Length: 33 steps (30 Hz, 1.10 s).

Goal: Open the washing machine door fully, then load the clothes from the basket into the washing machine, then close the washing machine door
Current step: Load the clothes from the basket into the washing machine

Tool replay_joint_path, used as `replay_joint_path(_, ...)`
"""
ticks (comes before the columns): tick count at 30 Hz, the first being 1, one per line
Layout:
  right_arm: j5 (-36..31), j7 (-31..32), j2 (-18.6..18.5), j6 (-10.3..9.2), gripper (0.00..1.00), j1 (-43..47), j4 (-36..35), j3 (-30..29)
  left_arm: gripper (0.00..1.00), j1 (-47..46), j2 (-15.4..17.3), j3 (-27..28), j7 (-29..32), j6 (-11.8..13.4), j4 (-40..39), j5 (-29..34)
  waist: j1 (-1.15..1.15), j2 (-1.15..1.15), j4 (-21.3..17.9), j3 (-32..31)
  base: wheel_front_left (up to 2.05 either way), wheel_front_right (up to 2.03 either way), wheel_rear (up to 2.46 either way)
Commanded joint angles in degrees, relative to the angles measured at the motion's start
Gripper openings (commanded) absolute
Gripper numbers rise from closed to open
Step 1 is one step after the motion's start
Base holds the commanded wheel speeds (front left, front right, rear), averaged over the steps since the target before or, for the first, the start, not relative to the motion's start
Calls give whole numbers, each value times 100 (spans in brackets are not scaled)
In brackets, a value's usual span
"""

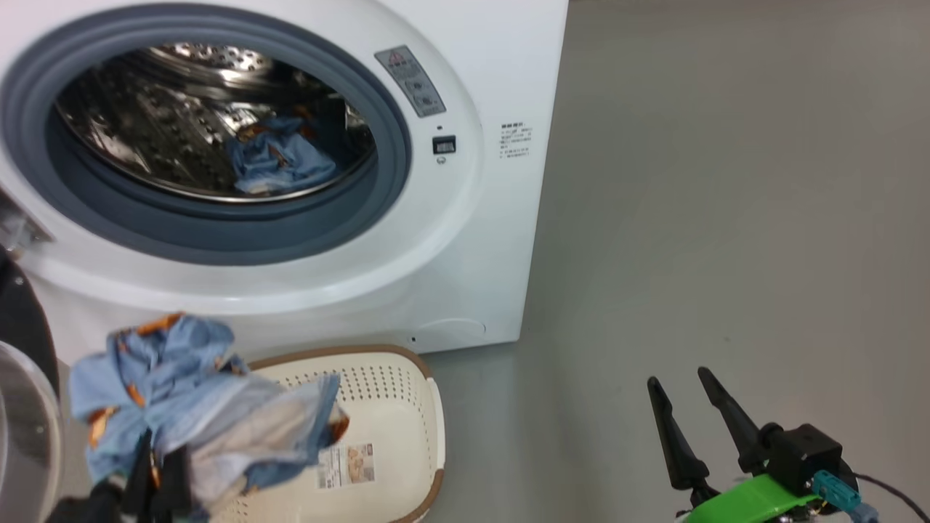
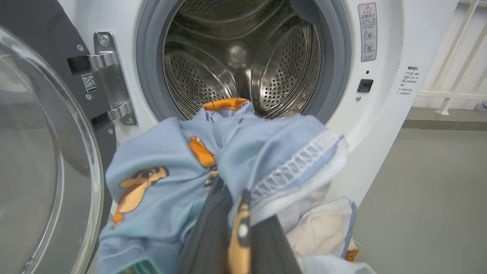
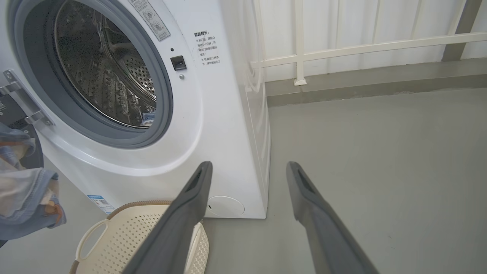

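The white washing machine stands with its door swung open to the left, its glass bowl beside my left arm. One light blue garment lies in the steel drum. My left gripper is shut on a bundle of light blue clothes with orange figures, held in front of the machine below the drum opening and above the left end of the basket. The cream basket sits on the floor against the machine, its bottom label showing. My right gripper hangs open over the floor to the right, holding nothing.
Grey floor stretches wide to the right of the machine. A white railing runs along the wall behind it. The door hinge sits at the drum opening's left side.
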Motion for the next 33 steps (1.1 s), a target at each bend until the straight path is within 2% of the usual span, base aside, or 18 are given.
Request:
replay_joint_path(1, -76, -28, -10, 9, 100, -268, -167, 181, 0, -386, 34, 151, -52, -9, -137, -41, 0, 0, -112, 312, 0, 0, 0)
replay_joint_path(7, -75, -28, -10, 9, 100, -356, -185, 220, 0, -1003, 33, 145, -52, -49, 7, -61, 0, 0, -219, 588, 0, 0, 0)
replay_joint_path(12, -87, -28, -10, 9, 100, -496, -232, 258, 0, -1783, 178, 121, -52, -95, 232, 58, 0, 0, -338, 940, 0, 0, 0)
replay_joint_path(26, 76, -28, -10, 9, 100, -945, -417, 543, 0, -4071, 915, 249, -52, -156, 1325, 10, 0, 0, -767, 2085, 0, 0, 0)
replay_joint_path(33, 208, -28, -10, 9, 100, -1154, -500, 662, 0, -5510, 1466, 172, -21, -166, 2199, -10, 0, 0, -930, 2757, 0, 0, 0)
